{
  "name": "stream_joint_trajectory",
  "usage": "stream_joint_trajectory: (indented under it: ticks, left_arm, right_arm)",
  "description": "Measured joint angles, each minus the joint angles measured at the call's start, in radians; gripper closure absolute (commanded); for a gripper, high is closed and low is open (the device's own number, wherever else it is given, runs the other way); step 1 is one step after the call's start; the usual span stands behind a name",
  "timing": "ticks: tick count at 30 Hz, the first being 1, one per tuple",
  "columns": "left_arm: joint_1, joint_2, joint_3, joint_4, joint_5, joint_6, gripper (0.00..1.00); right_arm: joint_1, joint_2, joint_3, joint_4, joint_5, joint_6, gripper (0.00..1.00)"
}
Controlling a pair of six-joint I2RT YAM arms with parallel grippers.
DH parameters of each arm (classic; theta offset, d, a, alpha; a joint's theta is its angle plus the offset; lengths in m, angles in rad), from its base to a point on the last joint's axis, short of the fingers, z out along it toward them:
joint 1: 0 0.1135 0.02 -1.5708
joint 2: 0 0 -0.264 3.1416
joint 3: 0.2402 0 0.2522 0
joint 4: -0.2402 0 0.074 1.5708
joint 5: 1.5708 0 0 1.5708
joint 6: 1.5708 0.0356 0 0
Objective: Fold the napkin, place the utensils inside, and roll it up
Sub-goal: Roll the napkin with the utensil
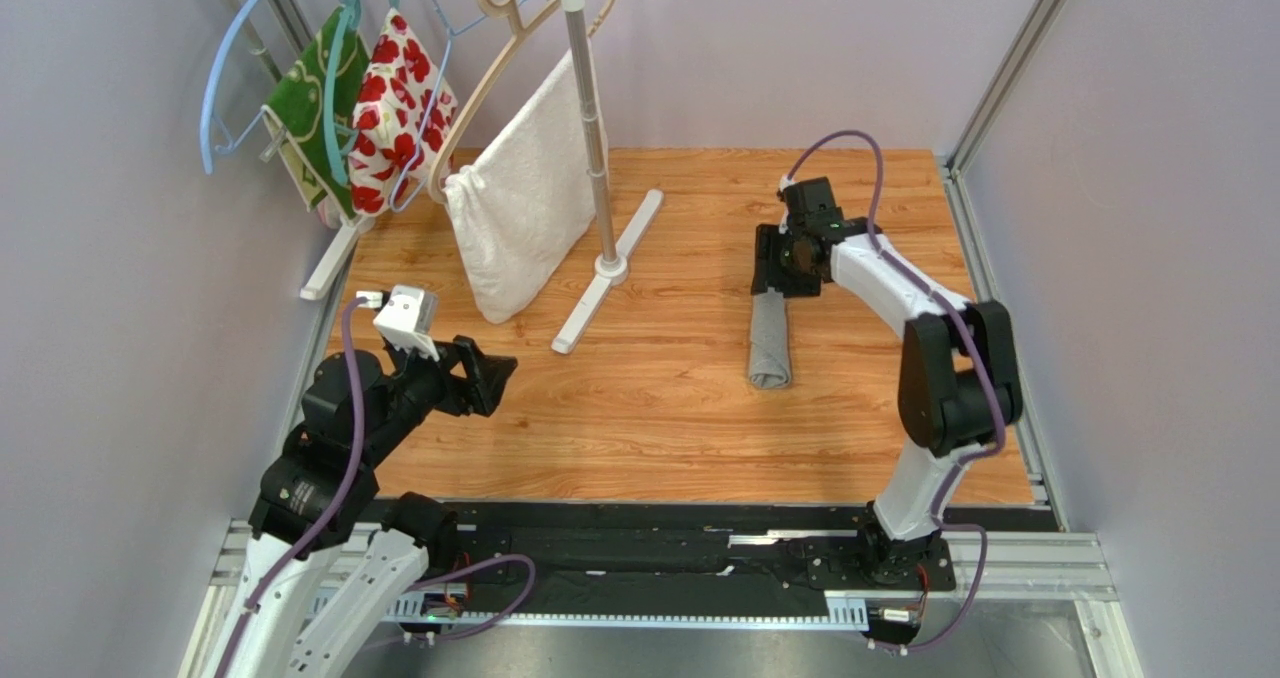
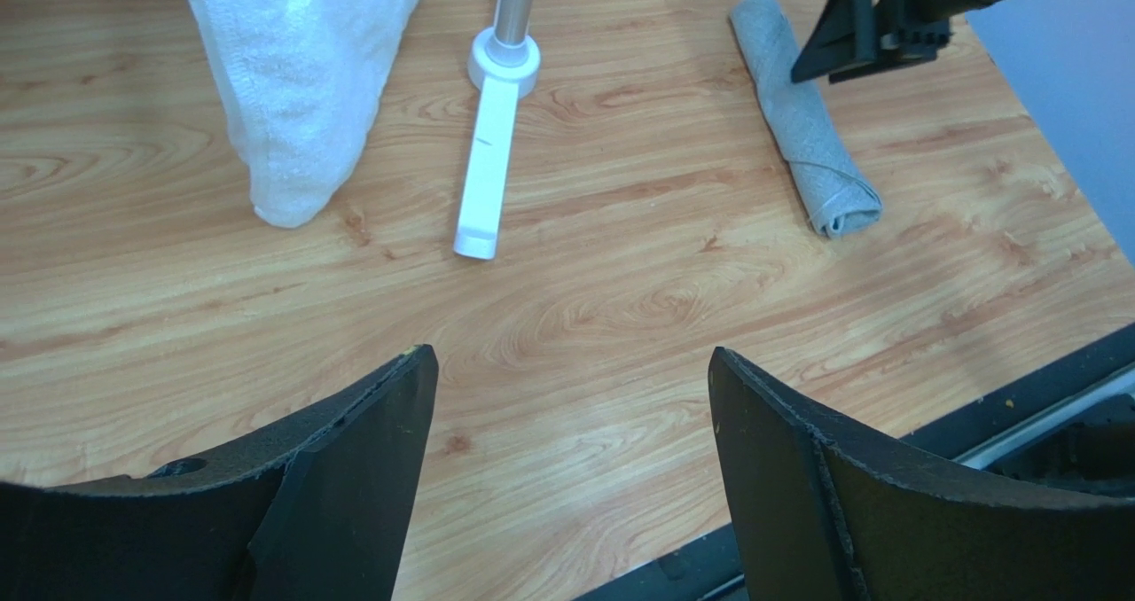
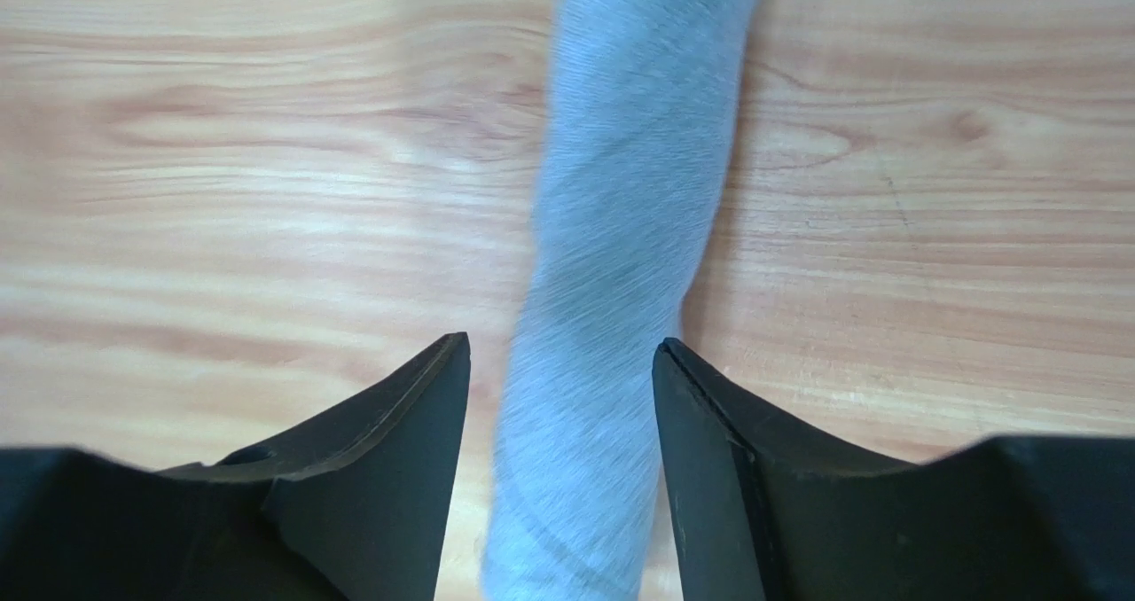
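The grey napkin lies rolled into a tight tube on the wooden table, right of centre. It also shows in the left wrist view and the right wrist view. My right gripper hovers over the roll's far end. In its wrist view the gripper is open and straddles the roll, with a gap on the left side. My left gripper is open and empty above bare wood at the near left. The dark utensil is not visible in any view.
A white drying rack with a post and floor feet stands at the back left. A white towel hangs on it, with hangers bearing red-flowered fabric and green fabric. Purple walls enclose the table.
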Motion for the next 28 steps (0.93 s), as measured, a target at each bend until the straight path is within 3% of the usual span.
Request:
stream_joint_trajectory:
  ticks: [8, 16, 21, 28]
  left_arm:
    - [0.000, -0.050, 0.016, -0.022, -0.037, 0.018, 0.14]
    - [0.000, -0.127, 0.047, -0.038, -0.089, 0.063, 0.07]
    - [0.000, -0.137, 0.034, -0.037, -0.140, 0.066, 0.07]
    - [0.000, -0.137, 0.020, -0.036, -0.181, 0.064, 0.06]
  right_arm:
    - [0.038, -0.465, -0.024, 0.010, -0.056, -0.018, 0.42]
    - [0.047, -0.975, -0.389, 0.080, -0.012, -0.018, 0.42]
    - [0.047, -1.154, -0.554, 0.072, 0.063, -0.031, 0.42]
    - [0.046, -1.247, -0.579, 0.061, 0.127, -0.034, 0.42]
